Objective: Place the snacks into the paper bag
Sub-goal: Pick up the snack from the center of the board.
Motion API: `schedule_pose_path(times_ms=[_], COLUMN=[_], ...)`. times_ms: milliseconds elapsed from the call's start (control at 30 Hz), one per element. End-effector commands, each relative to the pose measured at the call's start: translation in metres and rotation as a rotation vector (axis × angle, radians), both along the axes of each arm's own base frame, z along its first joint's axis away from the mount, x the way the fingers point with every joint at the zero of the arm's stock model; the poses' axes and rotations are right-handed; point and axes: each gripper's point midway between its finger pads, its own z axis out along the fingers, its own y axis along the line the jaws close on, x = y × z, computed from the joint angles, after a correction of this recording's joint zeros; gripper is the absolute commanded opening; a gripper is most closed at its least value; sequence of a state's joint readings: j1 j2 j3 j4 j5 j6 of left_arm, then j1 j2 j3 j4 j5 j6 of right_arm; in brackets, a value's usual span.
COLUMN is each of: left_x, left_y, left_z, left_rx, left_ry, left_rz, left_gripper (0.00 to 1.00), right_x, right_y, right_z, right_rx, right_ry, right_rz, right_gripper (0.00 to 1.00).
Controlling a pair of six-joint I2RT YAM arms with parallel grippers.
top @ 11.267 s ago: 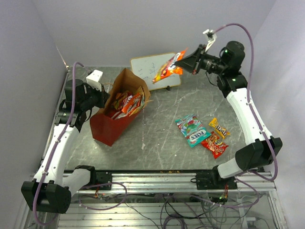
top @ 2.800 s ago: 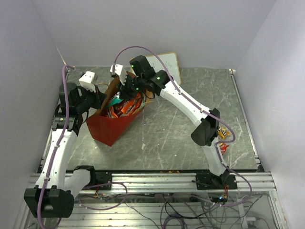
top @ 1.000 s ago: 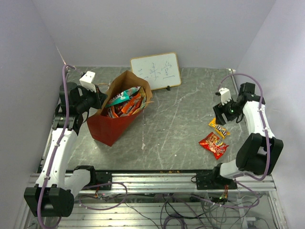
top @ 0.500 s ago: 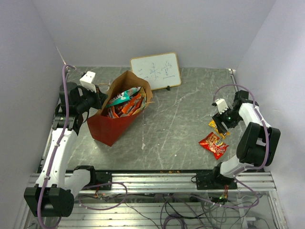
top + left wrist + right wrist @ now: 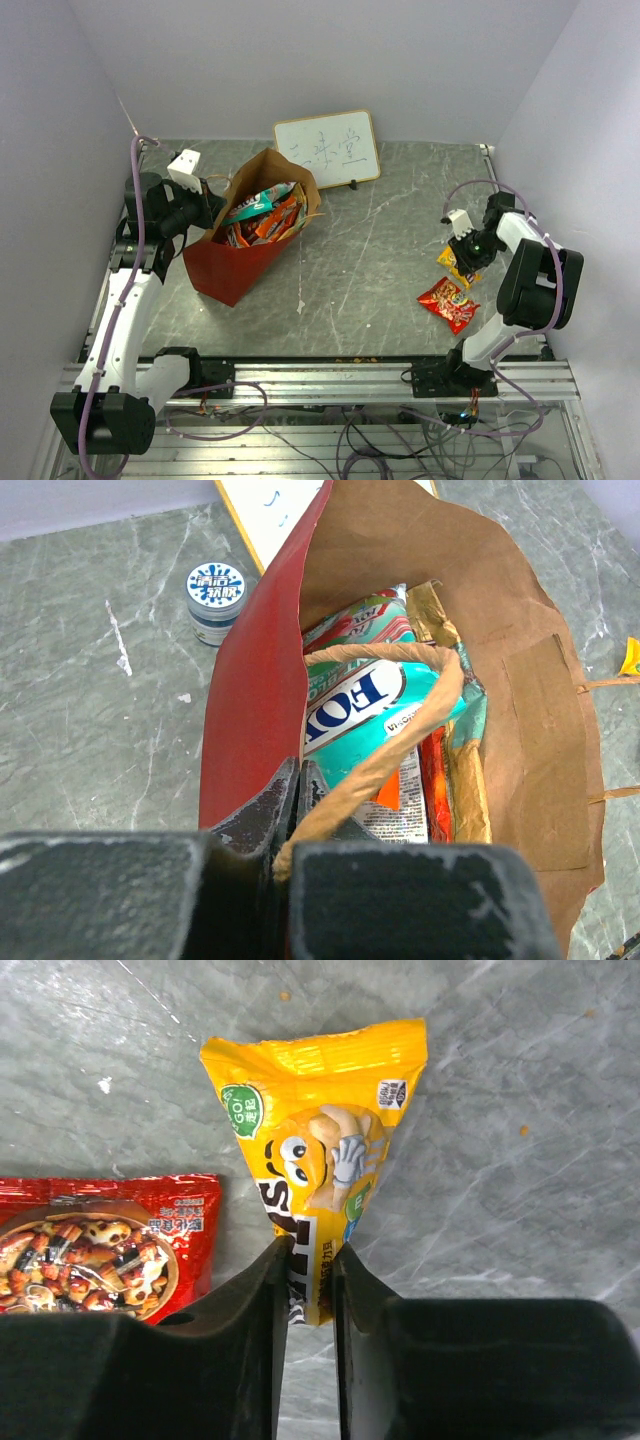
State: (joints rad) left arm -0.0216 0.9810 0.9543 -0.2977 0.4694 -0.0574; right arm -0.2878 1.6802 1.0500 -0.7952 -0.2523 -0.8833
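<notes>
The red paper bag [image 5: 235, 265] stands open at the left, brown inside [image 5: 520, 680]. Several snacks [image 5: 262, 215] lie in it, a teal packet [image 5: 370, 705] on top. My left gripper [image 5: 205, 208] is shut on the bag's near rim [image 5: 298, 780], with the twisted handle [image 5: 400, 745] looping beside the fingers. At the right, a yellow packet [image 5: 447, 262] and a red packet [image 5: 448, 304] lie on the table. My right gripper [image 5: 462, 258] is down on the yellow packet [image 5: 320, 1140], jaws pinching its near end [image 5: 310, 1260]. The red packet [image 5: 100, 1245] lies just in front of them.
A small whiteboard [image 5: 327, 148] leans at the back, behind the bag. A little round tin [image 5: 215, 600] sits on the table beside the bag's far corner. Purple walls close in the left, back and right sides.
My right gripper has moved in over the yellow packet, come down, and its jaws have closed onto the packet's end. The left arm and the bag have not moved.
</notes>
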Motion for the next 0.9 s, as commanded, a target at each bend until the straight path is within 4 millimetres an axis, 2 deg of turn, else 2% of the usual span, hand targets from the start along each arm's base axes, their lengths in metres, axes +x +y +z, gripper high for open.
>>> schedule_pose_path(times_ms=[0,133,267,467,633,867], left_x=[0.001,0.001,0.001,0.001,0.002,0.001], left_y=[-0.004,-0.004,-0.004,-0.004,-0.004,-0.003], left_z=[0.012,0.012,0.012,0.012,0.01,0.009], left_rx=[-0.008,-0.008,-0.01,-0.011,-0.01,-0.014], left_ry=[-0.043,-0.043,-0.043,-0.042,-0.039,-0.042], left_rz=[-0.032,-0.033,-0.033,-0.034,-0.031,-0.025], left_gripper=[0.07,0.07,0.07,0.07,0.07,0.07], right_x=[0.007,0.009,0.016,0.033,0.051,0.069], right_y=[0.007,0.013,0.024,0.058,0.109,0.209], right_z=[0.013,0.029,0.052,0.101,0.162,0.258], right_rx=[0.055,0.086,0.144,0.288,0.41,0.491], right_ry=[-0.022,-0.044,-0.079,-0.159,-0.264,-0.517], right_rz=[0.015,0.019,0.026,0.06,0.145,0.351], right_gripper=[0.17,0.07,0.02,0.02,0.02,0.02])
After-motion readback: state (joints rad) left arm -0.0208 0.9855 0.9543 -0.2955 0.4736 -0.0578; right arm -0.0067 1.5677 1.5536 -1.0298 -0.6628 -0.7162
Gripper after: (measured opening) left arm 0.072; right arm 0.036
